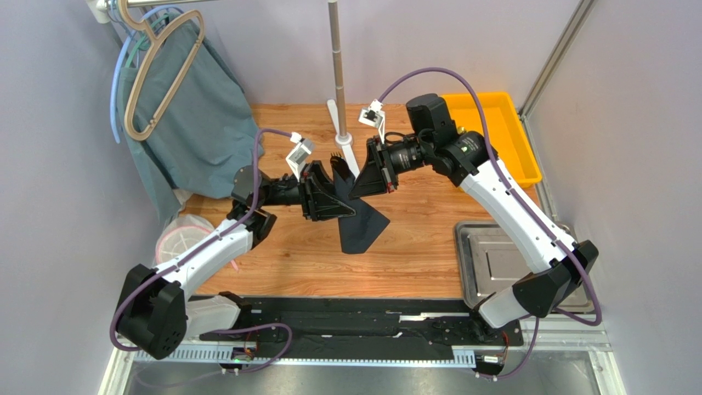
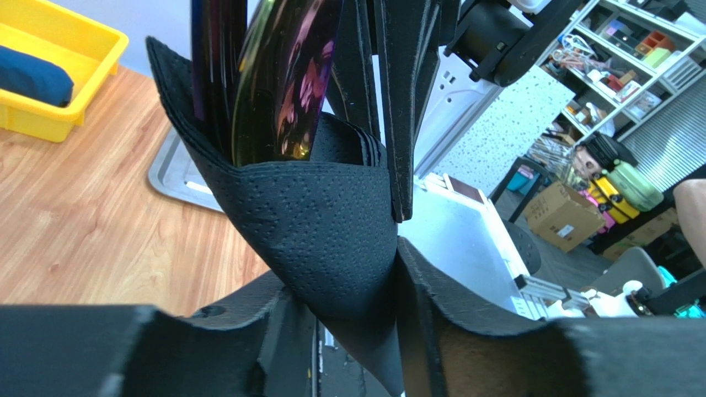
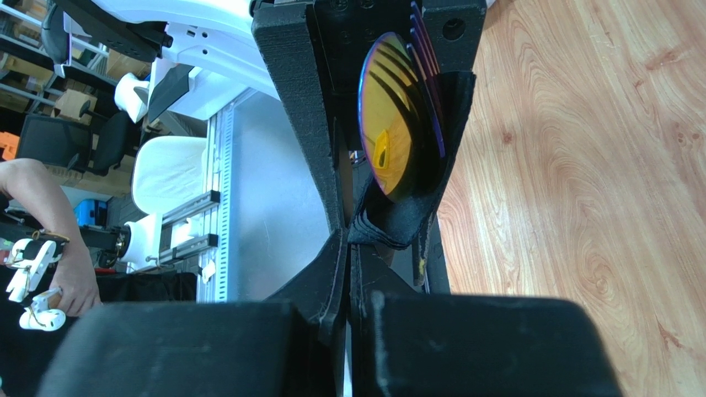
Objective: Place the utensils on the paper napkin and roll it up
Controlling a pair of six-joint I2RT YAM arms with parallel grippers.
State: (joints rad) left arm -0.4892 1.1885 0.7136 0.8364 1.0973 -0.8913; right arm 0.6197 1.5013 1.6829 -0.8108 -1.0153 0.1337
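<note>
Left of centre in the top view, the left jaws are closed narrow on the paper napkin (image 1: pixel 362 224). It is held up between both arms and wrapped as a cone around the utensils (image 1: pixel 337 156), with its loose black tail hanging lower. Just right of them, the right jaws pinch the same wrap from the opposite side. Whether the tail touches the table (image 1: pixel 412 247) cannot be told.

A steel tray (image 1: pixel 494 263) lies at lower right and a yellow bin (image 1: pixel 494 136) at upper right. Only the left wrist view shows a dark blue bundle (image 2: pixel 33 76) lying in the bin. The wrist views also show an iridescent spoon (image 3: pixel 389 124) inside the napkin's folds, which the top view hides.
</note>
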